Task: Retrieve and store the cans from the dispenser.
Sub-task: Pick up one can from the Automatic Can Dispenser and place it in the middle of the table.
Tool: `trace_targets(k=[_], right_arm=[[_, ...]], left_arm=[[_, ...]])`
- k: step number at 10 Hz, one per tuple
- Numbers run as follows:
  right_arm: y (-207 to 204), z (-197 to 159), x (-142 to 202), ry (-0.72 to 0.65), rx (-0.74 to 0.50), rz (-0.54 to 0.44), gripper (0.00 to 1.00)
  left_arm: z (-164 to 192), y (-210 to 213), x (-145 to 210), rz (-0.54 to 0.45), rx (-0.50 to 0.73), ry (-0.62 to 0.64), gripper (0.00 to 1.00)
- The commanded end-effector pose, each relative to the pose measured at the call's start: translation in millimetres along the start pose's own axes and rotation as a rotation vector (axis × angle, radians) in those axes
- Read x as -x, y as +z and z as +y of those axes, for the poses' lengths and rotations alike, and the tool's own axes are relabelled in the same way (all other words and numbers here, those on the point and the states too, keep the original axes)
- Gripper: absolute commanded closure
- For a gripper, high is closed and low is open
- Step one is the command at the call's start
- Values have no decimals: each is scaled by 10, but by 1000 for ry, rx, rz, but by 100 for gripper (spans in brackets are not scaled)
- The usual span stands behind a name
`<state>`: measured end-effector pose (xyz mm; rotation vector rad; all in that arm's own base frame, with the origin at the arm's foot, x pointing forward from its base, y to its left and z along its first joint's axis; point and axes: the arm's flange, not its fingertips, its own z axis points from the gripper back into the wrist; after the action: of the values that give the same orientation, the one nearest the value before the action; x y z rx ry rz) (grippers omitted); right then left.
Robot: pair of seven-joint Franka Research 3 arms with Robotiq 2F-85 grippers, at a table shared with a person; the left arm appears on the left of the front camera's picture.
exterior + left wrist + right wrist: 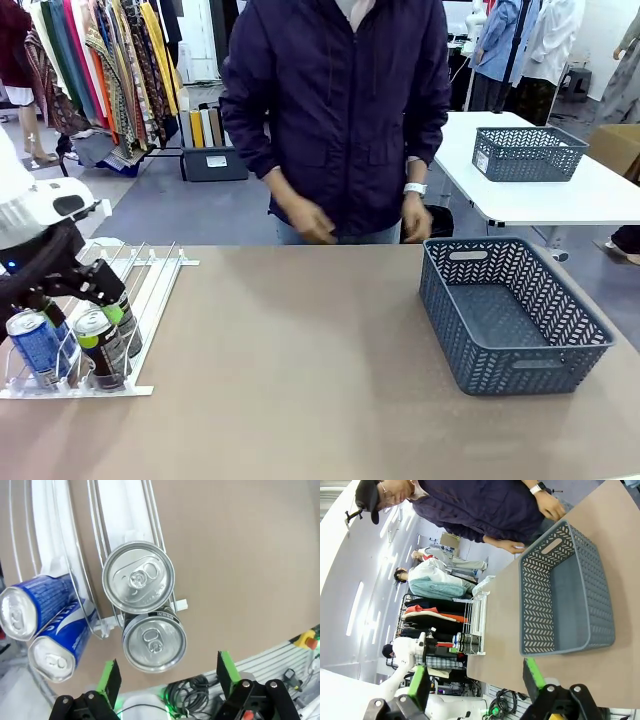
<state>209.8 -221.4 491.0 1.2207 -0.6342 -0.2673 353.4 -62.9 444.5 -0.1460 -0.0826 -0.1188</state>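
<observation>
Cans (138, 577) at the near left end of the dispenser (127, 505) look stiff, smooth and probably slippery, so the left gripper (167, 677), fingers spread wide, should pinch the round side.

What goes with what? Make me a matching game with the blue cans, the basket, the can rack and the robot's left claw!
Things:
1. blue cans
2. basket
3. dispenser
4. left gripper

Descriptions:
a. grey and empty, on the robot's right
b. open, over the black-and-green cans
c. standing in the rack's outer lane, on the robot's far left
d. white, made of long wire rails

Pairs: 1-c, 2-a, 3-d, 4-b
</observation>
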Motion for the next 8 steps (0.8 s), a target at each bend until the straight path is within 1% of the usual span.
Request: trace_targets(k=[1,3,4,5,8], right_arm=[[16,6,-23,27,-20,-9,0],[16,6,-23,27,-20,-9,0],[16,6,-23,27,-20,-9,0],[16,6,-23,27,-20,-9,0],[16,6,-23,27,-20,-9,0]], left_arm=[[-16,-251,155,10,-32,23,0],[-25,-433,136,-4,-25,3,0],[16,-484,121,-27,-65,40,0],[24,-523,107,-39,-91,52,0],[-2,-548,93,-18,-107,42,0]])
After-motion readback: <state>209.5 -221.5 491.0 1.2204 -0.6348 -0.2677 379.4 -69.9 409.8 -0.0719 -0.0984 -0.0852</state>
